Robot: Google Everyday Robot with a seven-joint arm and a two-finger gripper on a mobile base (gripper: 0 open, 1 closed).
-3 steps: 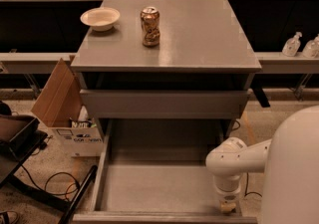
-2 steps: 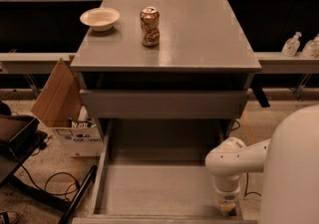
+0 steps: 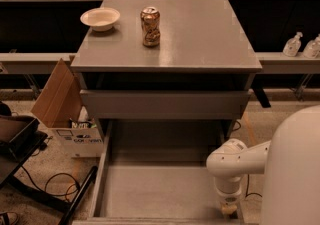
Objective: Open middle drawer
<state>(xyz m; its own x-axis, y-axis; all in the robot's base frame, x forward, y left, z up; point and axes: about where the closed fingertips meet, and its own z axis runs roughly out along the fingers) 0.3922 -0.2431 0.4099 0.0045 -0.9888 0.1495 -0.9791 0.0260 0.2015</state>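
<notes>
Camera view had the middle drawer (image 3: 155,191) pulled way out, filling the lower centre of the frame. The gripper (image 3: 229,210) hung right at the drawer's front right corner, lower right, on the white arm (image 3: 235,161). Couldn't tell how wide it was or whether it gripped anything. Above sat another grey drawer front (image 3: 165,105) under the cabinet top (image 3: 210,29), which carried a cream bowl (image 3: 100,18) and a dented copper can (image 3: 150,26), label unreadable. Left, on speckled floor: an open cardboard box (image 3: 57,96) with print I couldn't make out, plus cables (image 3: 55,184). Pump bottles (image 3: 292,45) stood on the right ledge.
</notes>
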